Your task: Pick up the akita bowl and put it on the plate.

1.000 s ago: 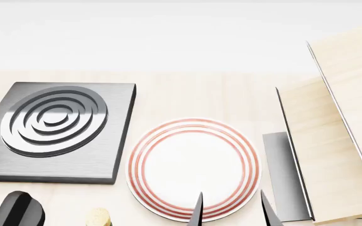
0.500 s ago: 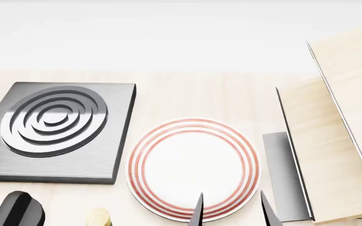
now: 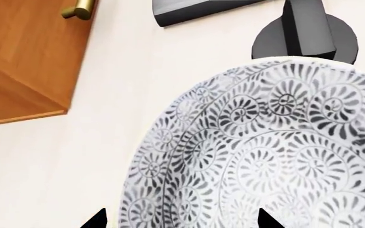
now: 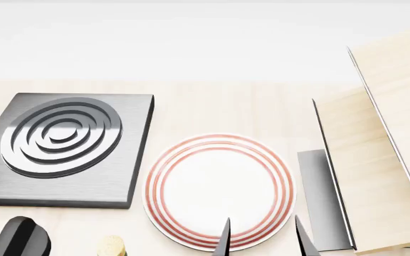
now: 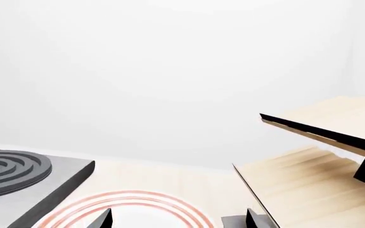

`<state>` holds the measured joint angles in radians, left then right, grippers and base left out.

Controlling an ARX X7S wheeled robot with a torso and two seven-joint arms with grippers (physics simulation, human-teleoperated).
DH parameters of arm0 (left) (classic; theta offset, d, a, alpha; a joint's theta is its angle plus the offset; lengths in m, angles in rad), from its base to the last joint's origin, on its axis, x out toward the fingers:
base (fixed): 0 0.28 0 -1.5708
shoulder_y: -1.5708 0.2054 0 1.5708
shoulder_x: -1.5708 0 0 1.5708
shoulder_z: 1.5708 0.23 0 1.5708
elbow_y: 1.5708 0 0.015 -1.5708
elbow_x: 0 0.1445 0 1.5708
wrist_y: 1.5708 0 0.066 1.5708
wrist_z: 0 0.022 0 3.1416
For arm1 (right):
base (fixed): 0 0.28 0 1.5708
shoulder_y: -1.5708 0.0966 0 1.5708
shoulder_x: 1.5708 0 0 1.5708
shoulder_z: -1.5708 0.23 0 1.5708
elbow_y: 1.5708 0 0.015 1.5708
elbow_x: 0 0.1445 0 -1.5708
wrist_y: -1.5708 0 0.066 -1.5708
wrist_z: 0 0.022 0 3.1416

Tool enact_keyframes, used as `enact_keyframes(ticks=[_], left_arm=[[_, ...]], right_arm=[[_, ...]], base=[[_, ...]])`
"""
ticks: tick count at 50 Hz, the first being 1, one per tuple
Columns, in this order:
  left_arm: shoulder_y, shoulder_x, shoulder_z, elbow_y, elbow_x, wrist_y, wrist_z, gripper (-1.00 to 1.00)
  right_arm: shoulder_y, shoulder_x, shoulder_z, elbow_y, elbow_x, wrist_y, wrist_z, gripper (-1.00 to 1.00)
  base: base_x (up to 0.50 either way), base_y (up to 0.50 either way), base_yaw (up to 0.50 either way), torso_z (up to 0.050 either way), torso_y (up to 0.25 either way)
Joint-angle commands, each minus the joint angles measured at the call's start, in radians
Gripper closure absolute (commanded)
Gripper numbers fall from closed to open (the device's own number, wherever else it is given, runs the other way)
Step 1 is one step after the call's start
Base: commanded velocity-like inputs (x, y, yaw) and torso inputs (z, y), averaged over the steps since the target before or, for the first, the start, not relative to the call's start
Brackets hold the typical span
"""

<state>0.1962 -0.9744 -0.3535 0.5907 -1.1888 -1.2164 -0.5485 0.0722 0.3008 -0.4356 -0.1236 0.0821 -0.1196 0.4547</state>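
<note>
In the left wrist view, the left gripper point(image 3: 177, 219) is seen only as two dark fingertips point(image 3: 95, 220) set wide apart at the near edge of the picture; nothing is clamped between them. The akita bowl point(image 3: 268, 152), covered in a dense grey-blue leaf pattern, is found right at that gripper: one fingertip is shown against the patterned surface, the other over the pale counter point(image 3: 106, 142) just outside the bowl's rim, though contact cannot be judged. Beyond the bowl, a dark round object point(image 3: 304, 40) is seen close behind its rim, a dark slab's edge point(image 3: 201, 9) farther off, and an orange-brown wooden cabinet with a brass knob point(image 3: 78, 9) to one side. In the head view, the right gripper point(image 4: 262, 240) is shown as two dark tips spread apart and holding nothing, hanging over the near rim of the plate point(image 4: 219, 192), whose red rings are fully visible and whose surface carries nothing. The bowl is not seen in this view. Left of the plate, the dark grey square burner point(image 4: 66, 146) is laid on the counter; to the right, a pale wooden shelf unit point(image 4: 383, 160) is stood, with a grey panel point(image 4: 322, 197) beside the plate.
</note>
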Motion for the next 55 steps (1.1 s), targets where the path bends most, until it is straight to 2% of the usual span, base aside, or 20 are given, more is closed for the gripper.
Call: enact_keyframes(ticks=[1,22,42,43,55], left_arm=[[0.022,-0.004,-0.004,-0.011,0.01,0.004,0.003,-1.0],[0.038,-0.003,0.021,-0.037,0.035,0.013,0.01,-1.0],[-0.003,0.015,0.158,-0.138,0.149,0.084,0.075,-1.0],[0.005,0.018,0.168,-0.133,0.171,0.102,0.077,1.0],[0.023,0.018,0.131,-0.097,0.159,0.107,0.052,1.0]], right_arm=[[0.003,0.001,-0.004,0.007,0.002,-0.003,0.002,-1.0],[0.009,0.0,-0.012,0.024,0.006,-0.009,0.003,-1.0],[0.009,0.003,-0.017,0.021,0.008,-0.008,0.012,-1.0],[0.01,0.003,-0.017,0.022,0.008,-0.008,0.012,-1.0],[0.011,0.007,-0.016,0.023,0.013,-0.009,0.015,-1.0]], base=[[0.0,0.0,0.0,0.0,0.0],[0.0,0.0,0.0,0.0,0.0],[0.0,0.0,0.0,0.0,0.0],[0.0,0.0,0.0,0.0,0.0],[0.0,0.0,0.0,-0.001,0.0]])
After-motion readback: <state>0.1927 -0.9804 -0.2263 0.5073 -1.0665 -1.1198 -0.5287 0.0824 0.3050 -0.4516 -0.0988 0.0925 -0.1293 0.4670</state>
